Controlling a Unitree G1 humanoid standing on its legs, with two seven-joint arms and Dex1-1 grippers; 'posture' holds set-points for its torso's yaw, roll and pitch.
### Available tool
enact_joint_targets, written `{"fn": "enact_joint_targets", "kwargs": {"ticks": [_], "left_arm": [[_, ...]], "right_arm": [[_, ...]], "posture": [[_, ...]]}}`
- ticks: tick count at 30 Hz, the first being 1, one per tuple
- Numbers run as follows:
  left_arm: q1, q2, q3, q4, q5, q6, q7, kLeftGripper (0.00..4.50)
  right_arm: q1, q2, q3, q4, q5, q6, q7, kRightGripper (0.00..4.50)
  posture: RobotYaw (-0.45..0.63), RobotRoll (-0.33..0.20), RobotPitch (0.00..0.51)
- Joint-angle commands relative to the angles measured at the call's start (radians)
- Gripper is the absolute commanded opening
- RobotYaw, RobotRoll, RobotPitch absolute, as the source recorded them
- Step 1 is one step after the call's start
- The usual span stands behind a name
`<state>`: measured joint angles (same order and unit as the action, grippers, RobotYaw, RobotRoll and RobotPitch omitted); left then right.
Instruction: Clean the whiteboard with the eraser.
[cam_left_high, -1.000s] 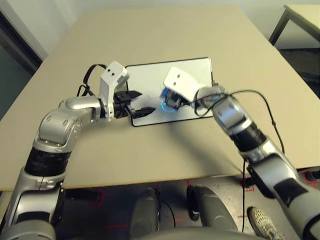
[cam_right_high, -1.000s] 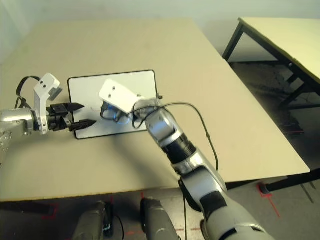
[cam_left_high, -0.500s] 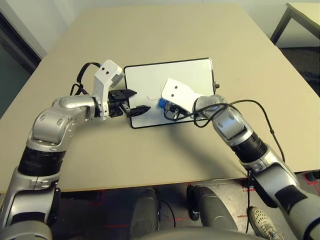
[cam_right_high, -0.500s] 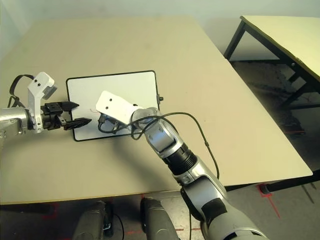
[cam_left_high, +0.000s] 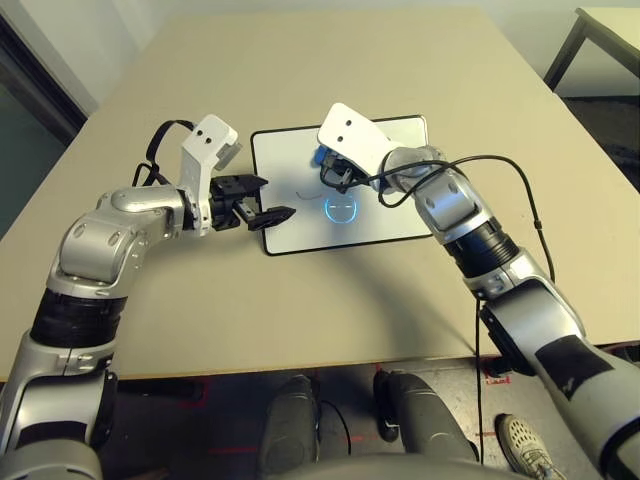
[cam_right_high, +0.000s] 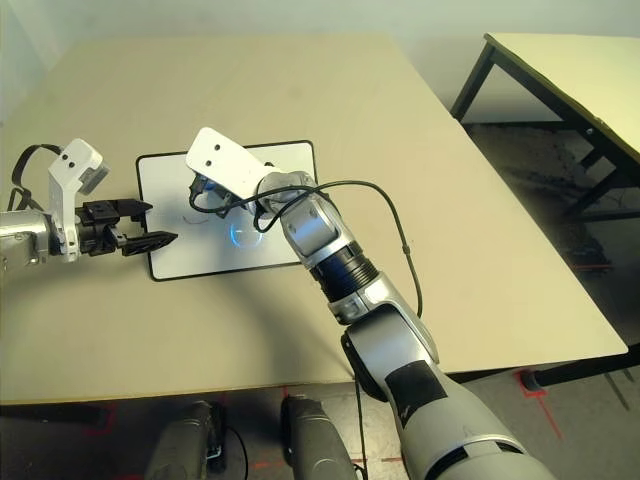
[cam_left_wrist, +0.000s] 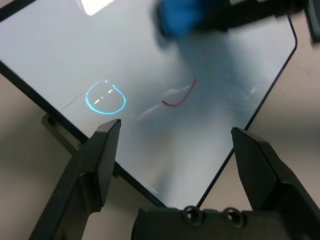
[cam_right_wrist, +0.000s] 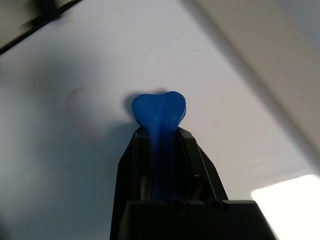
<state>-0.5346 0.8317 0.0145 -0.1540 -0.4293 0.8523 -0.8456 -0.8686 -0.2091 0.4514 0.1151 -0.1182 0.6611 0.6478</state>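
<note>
Left wrist view: 1 glossy rectangular whiteboard, 1 curved red mark | left gripper: jaws apart | right gripper: clenched on 1 smooth blue eraser

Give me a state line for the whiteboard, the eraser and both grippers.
Whiteboard: lying flat on the table, a short red curved stroke left on it.
Eraser: held in the right gripper, over the whiteboard.
Right gripper: jaws closed on the eraser.
Left gripper: jaws open, empty, at the whiteboard's left edge.

Whiteboard flat, red curved mark on surface; blue eraser in right gripper.
</note>
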Motion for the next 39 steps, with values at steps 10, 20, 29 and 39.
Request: {"fn": "enact_joint_targets", "kwargs": {"ticks": [10,20,29,39], "left_arm": [[0.003,0.002,-0.002,0.004,0.005,0.003,-0.005,4.5],[0.02,0.019,0.003,-0.009,0.002,0.012,-0.013,4.5],[0.017,0.019,-0.001,0.0,0.005,0.008,-0.014,4.5],[0.017,0.019,-0.007,0.002,0.008,0.008,-0.02,4.5]], "right_arm": [[-0.079,0.022,-0.014,0.09,-0.011,0.012,-0.022,0.56],[-0.019,0.01,0.031,0.023,-0.016,0.04,0.025,0.56],[0.032,-0.034,0.075,-0.058,-0.031,0.086,0.054,0.56],[-0.181,0.054,0.006,0.205,-0.031,-0.053,-0.005,0.56]], "posture": [[0.02,0.0,0.145],[0.03,0.0,0.142],[0.02,0.0,0.137],[0.02,0.0,0.137]]}}
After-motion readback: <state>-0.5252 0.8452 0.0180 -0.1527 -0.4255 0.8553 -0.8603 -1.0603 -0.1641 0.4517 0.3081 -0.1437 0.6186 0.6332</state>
